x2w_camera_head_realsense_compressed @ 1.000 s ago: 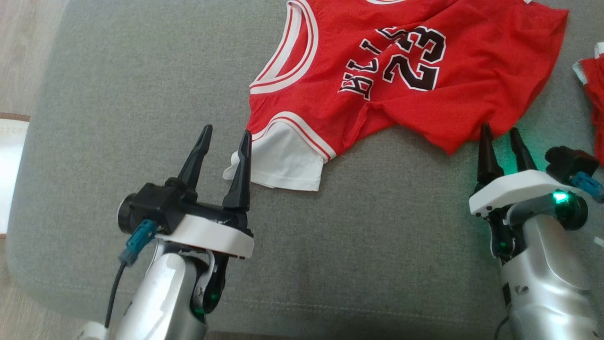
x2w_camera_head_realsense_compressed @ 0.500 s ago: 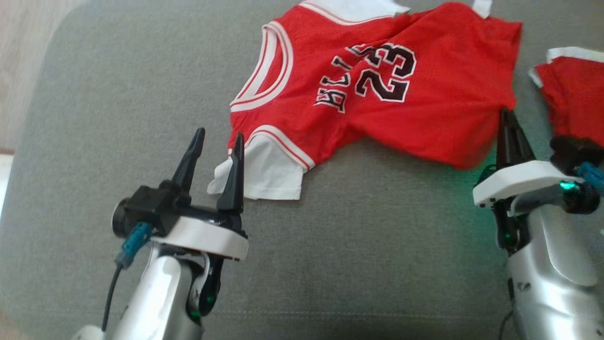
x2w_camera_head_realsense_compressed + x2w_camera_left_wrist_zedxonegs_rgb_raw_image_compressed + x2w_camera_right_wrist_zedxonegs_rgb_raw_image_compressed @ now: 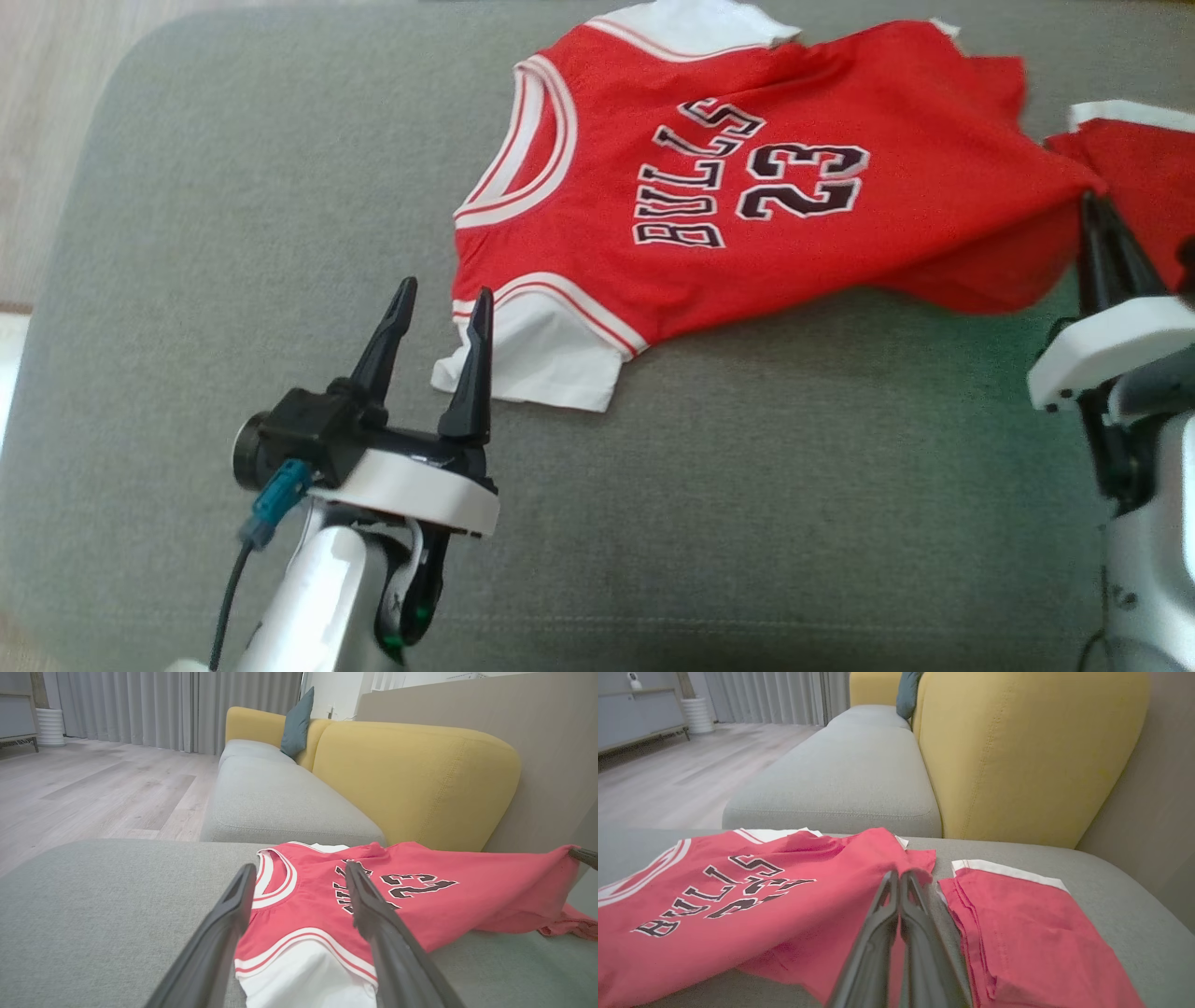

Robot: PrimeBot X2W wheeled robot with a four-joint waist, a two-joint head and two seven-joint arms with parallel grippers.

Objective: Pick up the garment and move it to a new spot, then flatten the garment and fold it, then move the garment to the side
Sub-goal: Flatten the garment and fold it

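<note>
1. Mostly, the scene is a wide grey seat cushion that carries everything else.
2. A red Bulls jersey, number 23, lies face up across the far half of the cushion. It is largely spread out but rumpled. Its hem corner on the robot's right is lifted off the fabric.
3. A folded red garment sits just beside that lifted corner, on the cushion's right.
4. The right gripper has its fingers pressed together on the jersey's raised hem corner, pinching the cloth.
5. The left gripper has its fingers spread and holds nothing. It hovers just at the jersey's white sleeve.
6. Progress, as a judgement: this looks like the flattening stage, with the hem being drawn taut. No fold is made yet, and the move to the side is not yet done. Whether the first relocation happened cannot be told.
</note>
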